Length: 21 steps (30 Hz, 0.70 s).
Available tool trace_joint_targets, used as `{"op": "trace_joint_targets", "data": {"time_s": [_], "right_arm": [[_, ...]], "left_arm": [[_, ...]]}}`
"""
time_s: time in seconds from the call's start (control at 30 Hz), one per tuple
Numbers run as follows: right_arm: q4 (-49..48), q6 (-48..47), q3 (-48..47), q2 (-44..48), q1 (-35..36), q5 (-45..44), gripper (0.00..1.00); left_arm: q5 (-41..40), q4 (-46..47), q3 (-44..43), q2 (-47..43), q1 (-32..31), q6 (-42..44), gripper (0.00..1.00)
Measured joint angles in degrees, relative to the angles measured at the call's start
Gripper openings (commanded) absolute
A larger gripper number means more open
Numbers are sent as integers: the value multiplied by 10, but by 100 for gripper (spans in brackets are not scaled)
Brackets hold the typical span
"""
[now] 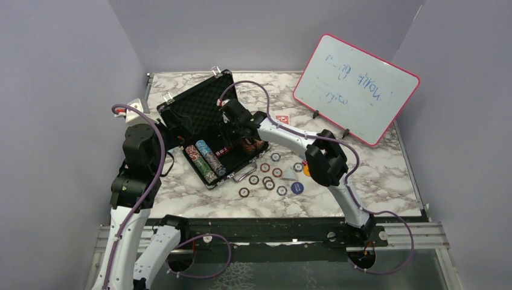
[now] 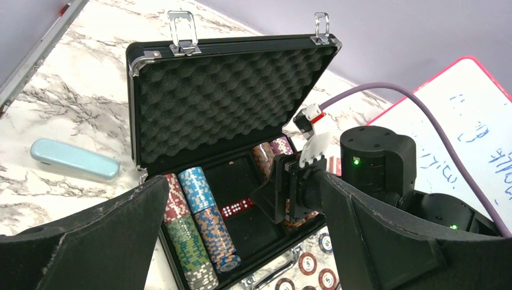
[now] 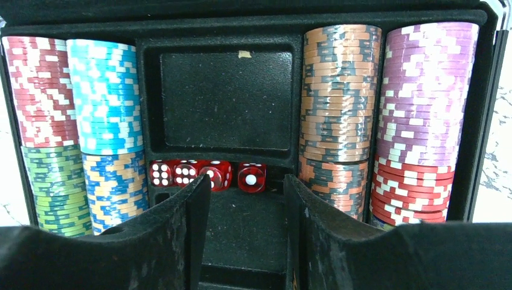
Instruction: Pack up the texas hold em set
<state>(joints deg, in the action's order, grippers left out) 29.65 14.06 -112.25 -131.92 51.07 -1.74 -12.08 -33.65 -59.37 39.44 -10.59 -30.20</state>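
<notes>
From the top view, the briefcase (image 1: 212, 107) lies open on the counter (image 1: 374, 175), its lid propped back, left of centre. Striped chip rows (image 1: 205, 158) already fill its left side. The right tool (image 1: 241, 138) reaches into the tray. About ten loose chips and round buttons (image 1: 268, 178) lie scattered on the counter just in front of the case, and a red card deck (image 1: 282, 119) sits behind the right arm. No blue deck can be made out. The whiteboard (image 1: 356, 87) stands at the far right.

In the left wrist view, the left tool (image 2: 247, 248) hangs in front of the case with its fingers (image 2: 90, 241) wide apart and nothing between them. A light-blue oblong object (image 2: 73, 160) lies on the counter left of the case.

The right wrist view shows the tray up close. There are chip rows at both sides, and the red dice (image 3: 208, 174) lie in a row in their slot. The card compartment (image 3: 223, 99) above them is bare. The right tool (image 3: 247, 223) is spread and holds nothing.

As I judge it, the packing is well past halfway. The loose chips, the buttons and the cards remain to be put in, and then the lid must be shut.
</notes>
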Motion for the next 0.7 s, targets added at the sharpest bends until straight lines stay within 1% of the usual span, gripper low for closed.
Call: {"op": "trace_joint_targets", "data": {"time_s": [0.2, 0.37, 0.7], "right_arm": [[1, 5, -8, -2, 0, 14, 53], [1, 10, -21, -8, 0, 23, 57], [5, 17, -27, -33, 0, 33, 57]], "left_arm": [[0, 0, 1, 0, 0, 0, 99], [0, 0, 2, 0, 0, 0, 99], [0, 0, 3, 0, 0, 0, 99]]}}
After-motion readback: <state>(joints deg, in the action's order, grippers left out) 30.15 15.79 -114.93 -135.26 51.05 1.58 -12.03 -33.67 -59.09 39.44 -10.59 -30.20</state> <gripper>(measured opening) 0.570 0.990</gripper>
